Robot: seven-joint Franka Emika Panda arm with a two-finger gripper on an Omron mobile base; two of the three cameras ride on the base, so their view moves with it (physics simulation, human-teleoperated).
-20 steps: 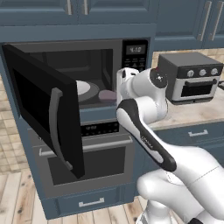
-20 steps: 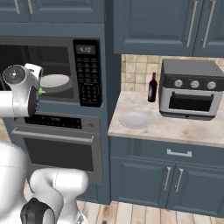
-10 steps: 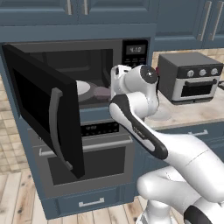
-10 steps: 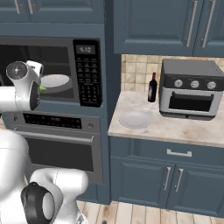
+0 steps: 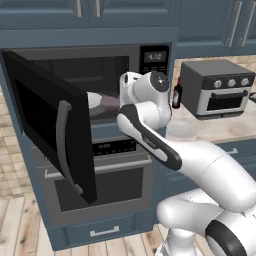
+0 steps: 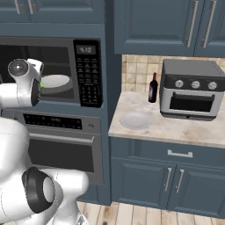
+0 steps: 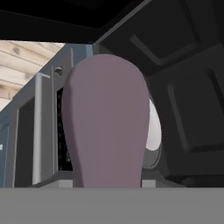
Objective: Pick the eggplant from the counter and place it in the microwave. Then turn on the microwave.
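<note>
Open microwave (image 5: 100,85), eggplant (image 7: 107,122) in hand, turntable (image 6: 56,81) behind.

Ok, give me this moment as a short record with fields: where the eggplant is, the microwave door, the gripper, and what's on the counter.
eggplant: held in the gripper, at the microwave opening, not yet set down
microwave: door swung wide open, white plate inside empty
gripper: shut on the eggplant
counter: grey toaster oven, dark red bottle, pale plate
</note>
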